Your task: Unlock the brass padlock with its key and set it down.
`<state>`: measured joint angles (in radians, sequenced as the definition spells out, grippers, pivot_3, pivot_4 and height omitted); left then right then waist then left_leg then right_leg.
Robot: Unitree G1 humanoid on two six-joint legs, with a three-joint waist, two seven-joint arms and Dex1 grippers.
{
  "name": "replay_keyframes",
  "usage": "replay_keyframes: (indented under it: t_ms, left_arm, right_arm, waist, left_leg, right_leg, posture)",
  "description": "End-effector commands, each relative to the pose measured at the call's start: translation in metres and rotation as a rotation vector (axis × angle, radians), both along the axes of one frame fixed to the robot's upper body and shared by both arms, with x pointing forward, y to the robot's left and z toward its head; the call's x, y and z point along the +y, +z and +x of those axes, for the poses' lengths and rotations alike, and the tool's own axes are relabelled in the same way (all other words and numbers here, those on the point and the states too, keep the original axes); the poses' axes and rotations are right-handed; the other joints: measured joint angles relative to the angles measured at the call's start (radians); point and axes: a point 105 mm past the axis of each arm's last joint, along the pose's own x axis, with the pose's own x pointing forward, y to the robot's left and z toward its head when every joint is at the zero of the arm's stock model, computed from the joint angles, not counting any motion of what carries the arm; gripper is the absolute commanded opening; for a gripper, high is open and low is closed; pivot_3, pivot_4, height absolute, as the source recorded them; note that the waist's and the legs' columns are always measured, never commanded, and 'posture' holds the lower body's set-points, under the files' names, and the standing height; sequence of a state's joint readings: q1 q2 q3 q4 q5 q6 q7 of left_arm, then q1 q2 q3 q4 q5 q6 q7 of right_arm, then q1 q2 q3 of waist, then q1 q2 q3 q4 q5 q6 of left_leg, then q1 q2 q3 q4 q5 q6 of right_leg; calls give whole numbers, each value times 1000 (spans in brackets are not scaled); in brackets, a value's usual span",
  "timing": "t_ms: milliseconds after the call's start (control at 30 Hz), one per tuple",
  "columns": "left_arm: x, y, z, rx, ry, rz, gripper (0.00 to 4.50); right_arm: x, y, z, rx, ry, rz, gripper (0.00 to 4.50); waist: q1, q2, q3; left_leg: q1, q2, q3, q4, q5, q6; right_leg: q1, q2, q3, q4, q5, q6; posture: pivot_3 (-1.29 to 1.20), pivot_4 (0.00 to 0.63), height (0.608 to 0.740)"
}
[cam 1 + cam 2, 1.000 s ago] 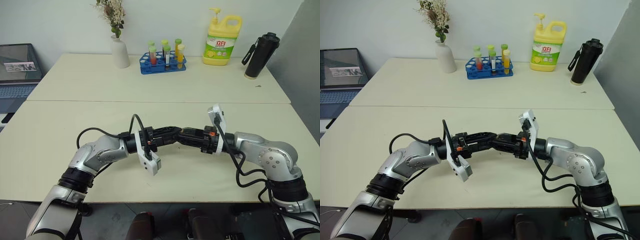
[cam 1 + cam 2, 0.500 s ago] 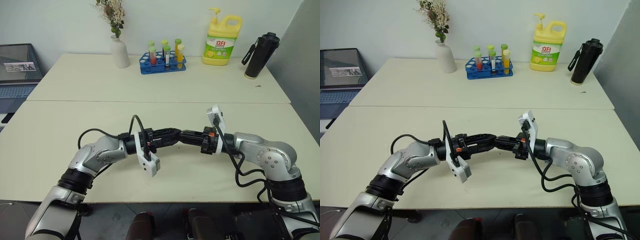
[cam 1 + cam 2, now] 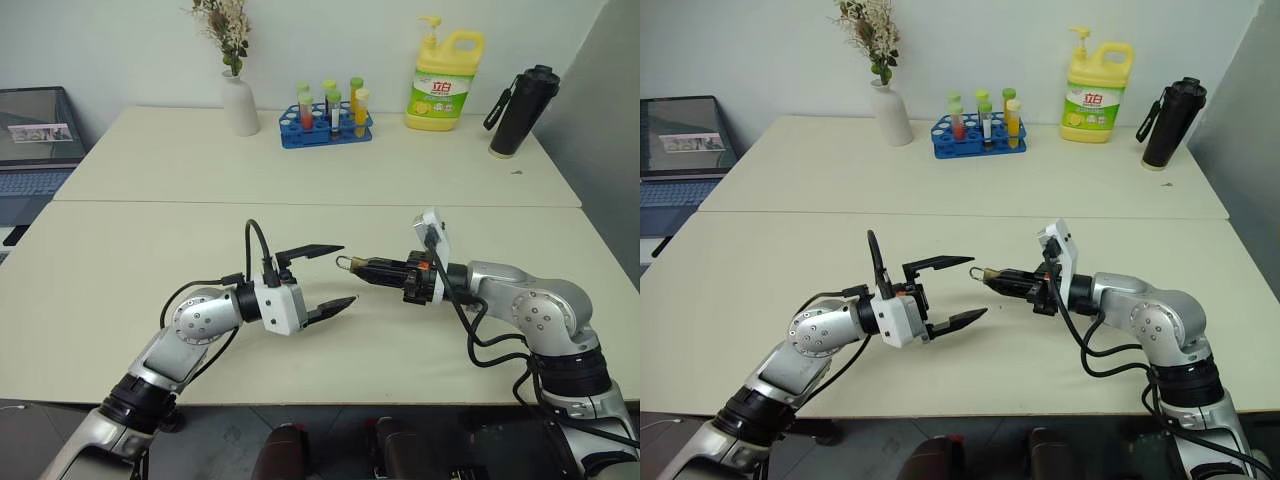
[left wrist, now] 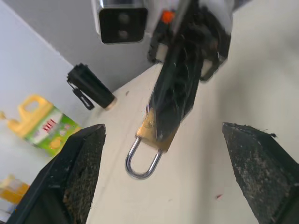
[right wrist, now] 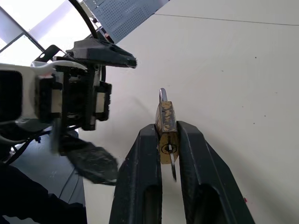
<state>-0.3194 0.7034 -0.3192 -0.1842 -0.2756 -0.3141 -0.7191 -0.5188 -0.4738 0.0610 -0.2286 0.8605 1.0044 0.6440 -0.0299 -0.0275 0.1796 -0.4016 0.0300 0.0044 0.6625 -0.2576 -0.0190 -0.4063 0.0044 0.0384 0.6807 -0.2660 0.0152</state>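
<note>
table [image 3: 150, 250]: one pale surface made of two joined tops; carries all items below.
detergent bottle [image 3: 444, 80]: one, yellow, at the far edge of the table.
flask [image 3: 521, 110]: one, black, near the far right corner.
vase [image 3: 239, 103]: one, white with dried flowers, at the far edge.
test tube rack [image 3: 326, 127]: one, blue, between vase and detergent bottle; tube count cannot be told exactly.
left gripper [image 3: 334, 275]: one; fingers spread wide, grasping nothing, pointed toward the padlock and just apart from it.
right gripper [image 5: 167, 135]: one; fingers clenched on the padlock body, held above the table toward its near edge.
brass padlock [image 4: 150, 132]: one; body pinched between the right fingers, shackle [image 4: 140, 161] projecting free toward the left gripper and looking closed.
key [image 5: 172, 164]: one, thin and silvery, seated in the keyhole on the body's end face, hanging between the right fingers.
handling, judged: padlock is light, rigid and smooth-sided, so likely slippery; best taken across the flat faces of the body. key is thin and small; grip its head flat-on, with fine aim.
</note>
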Motion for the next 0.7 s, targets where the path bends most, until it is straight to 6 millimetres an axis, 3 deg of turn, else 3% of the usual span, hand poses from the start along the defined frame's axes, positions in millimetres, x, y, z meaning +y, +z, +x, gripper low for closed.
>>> replay_keyframes:
  t_ms: [33, 100, 233, 467, 700]
  left_arm:
    - [1, 34, -6, 243, -36, -138, 4009]
    - [10, 49, 1, 308, -23, -178, 3605]
    - [26, 65, 24, 317, 44, -203, 2258]
    - [30, 35, 50, 353, 75, -92, 0]
    - [14, 15, 52, 382, 10, -45, 0]
  right_arm:
    - [-3, 15, 2, -99, 13, -9, 144]
    - [-3, 15, 0, -140, 32, -39, 144]
    - [-3, 19, -5, -210, 81, -59, 144]
    - [2, 29, -13, -264, 140, -35, 144]
    - [4, 32, -16, -273, 149, -19, 144]
  waist:
    - [0, 0, 0]
    - [0, 0, 0]
    - [-1, 0, 0]
    - [0, 0, 0]
    - [1, 0, 0]
  left_leg:
    - [0, 0, 0, 0, 0, 0]
    - [0, 0, 0, 0, 0, 0]
    - [1, 0, 0, 0, 0, 0]
    - [0, 0, 0, 0, 0, 0]
    - [0, 0, 0, 0, 0, 0]
  right_leg:
    - [0, 2, 0, 0, -2, 3]
    - [0, 3, 0, 0, -2, 4]
    - [0, 6, 0, 0, -2, 4]
    - [0, 7, 1, -1, -2, 4]
    - [0, 6, 2, -1, -1, 2]
  posture:
    - [0, 150, 740]
    - [0, 150, 740]
    - [0, 150, 740]
    - [0, 150, 740]
    - [0, 150, 740]
